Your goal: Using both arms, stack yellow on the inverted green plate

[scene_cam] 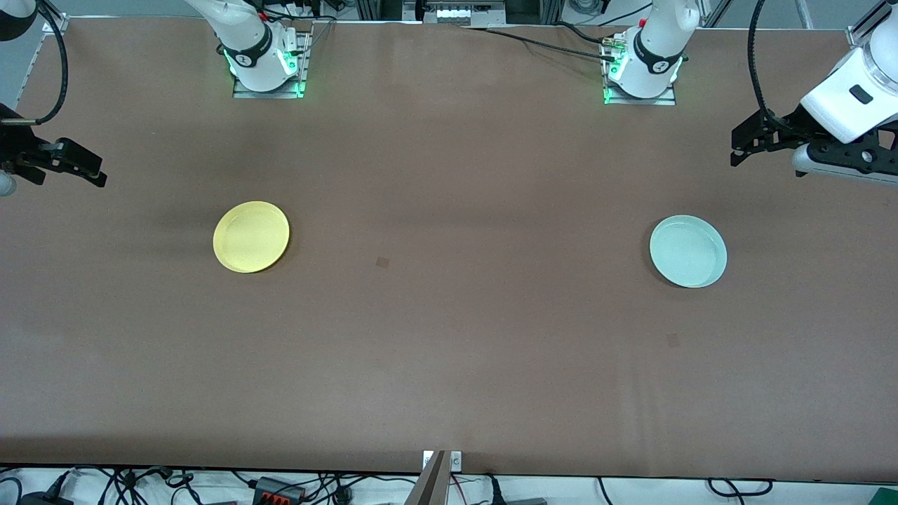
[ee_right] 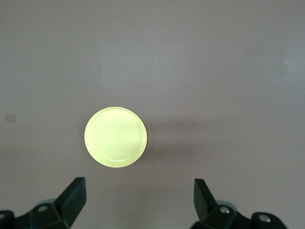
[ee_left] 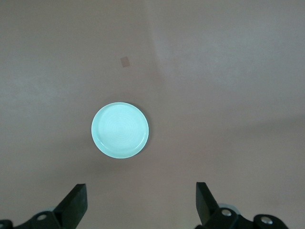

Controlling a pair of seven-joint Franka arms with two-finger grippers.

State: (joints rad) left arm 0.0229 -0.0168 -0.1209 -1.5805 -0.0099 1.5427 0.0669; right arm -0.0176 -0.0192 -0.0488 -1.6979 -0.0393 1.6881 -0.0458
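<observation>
The yellow plate (scene_cam: 251,236) lies flat on the brown table toward the right arm's end; it also shows in the right wrist view (ee_right: 116,136). The pale mint-green plate (scene_cam: 688,251) lies flat toward the left arm's end, hollow side up as far as I can see, and shows in the left wrist view (ee_left: 119,129). My left gripper (scene_cam: 740,145) hangs open and empty above the table's end, apart from the green plate, its jaws wide (ee_left: 141,202). My right gripper (scene_cam: 95,169) (ee_right: 140,200) hangs open and empty above its own end, apart from the yellow plate.
The brown table (scene_cam: 449,351) stretches between the two plates, with a small dark square mark (scene_cam: 382,262) near its middle. The arm bases (scene_cam: 265,59) (scene_cam: 642,70) stand along the edge farthest from the front camera. Cables lie below the table's near edge.
</observation>
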